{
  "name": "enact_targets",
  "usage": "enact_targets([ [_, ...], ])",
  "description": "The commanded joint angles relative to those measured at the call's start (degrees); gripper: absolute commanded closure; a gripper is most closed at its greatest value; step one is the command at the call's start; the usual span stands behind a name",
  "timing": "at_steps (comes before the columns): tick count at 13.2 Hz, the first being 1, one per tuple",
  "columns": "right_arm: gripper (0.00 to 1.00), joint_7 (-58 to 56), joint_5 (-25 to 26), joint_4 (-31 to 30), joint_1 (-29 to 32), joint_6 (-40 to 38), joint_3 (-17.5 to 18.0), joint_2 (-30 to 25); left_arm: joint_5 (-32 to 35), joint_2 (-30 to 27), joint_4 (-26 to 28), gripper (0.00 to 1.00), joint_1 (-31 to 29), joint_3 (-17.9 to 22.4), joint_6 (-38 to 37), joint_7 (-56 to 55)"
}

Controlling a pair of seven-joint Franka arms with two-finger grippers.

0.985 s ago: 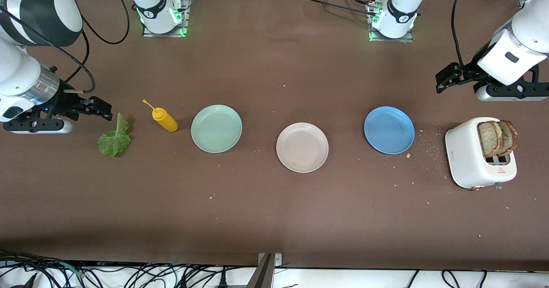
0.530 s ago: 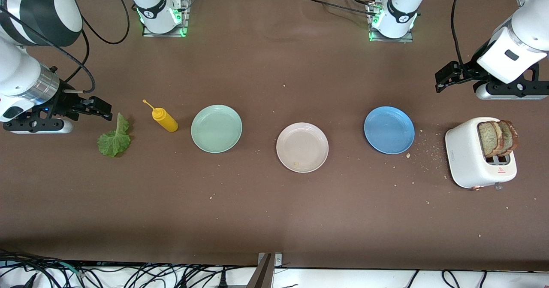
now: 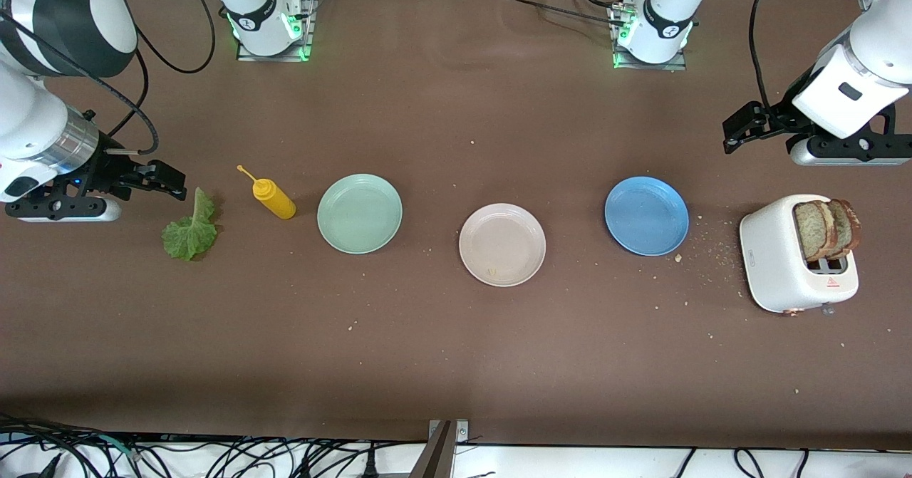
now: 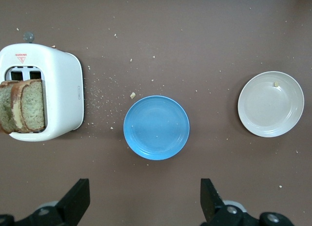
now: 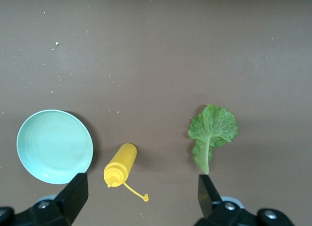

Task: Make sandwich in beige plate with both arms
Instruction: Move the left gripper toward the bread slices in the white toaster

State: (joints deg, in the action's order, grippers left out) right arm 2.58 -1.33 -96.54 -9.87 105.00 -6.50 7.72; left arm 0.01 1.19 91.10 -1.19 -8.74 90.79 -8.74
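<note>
We see nothing assembled yet — the beige plate (image 3: pixel 502 244) sits bare, bread slices (image 3: pixel 826 229) in the toaster (image 3: pixel 776 264), lettuce (image 3: pixel 190 230) far off past the mint plate (image 3: pixel 360 214). Left hand (image 3: pixel 741 129) and right hand (image 3: pixel 160 179) both gape wide, empty.

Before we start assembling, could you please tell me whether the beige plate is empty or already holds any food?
Empty of food: the beige plate shows a bare surface with only a small crumb near its rim, seen in the front and left wrist views.

left end effector (image 3: pixel 744 127) still high above table near toaster (image 3: pixel 784 257), not moved
</note>
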Motion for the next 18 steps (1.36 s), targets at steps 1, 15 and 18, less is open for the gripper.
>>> enact_targets([
  [1,0.0,0.6,0.4,-0.7,0.1,-0.4,0.3,-0.9,0.4,-0.1,-1.0,0.0,0.0,-0.1,-1.3,0.5],
  [15,0.0,0.8,0.4,-0.7,0.1,-0.4,0.3,-0.9,0.5,1.4,-1.1,0.0,-1.3,0.4,-1.3,1.0],
  [18,0.0,0.8,0.4,-0.7,0.1,-0.4,0.3,-0.9,0.7,2.8,-1.0,0.0,-2.1,0.5,-1.2,0.6],
])
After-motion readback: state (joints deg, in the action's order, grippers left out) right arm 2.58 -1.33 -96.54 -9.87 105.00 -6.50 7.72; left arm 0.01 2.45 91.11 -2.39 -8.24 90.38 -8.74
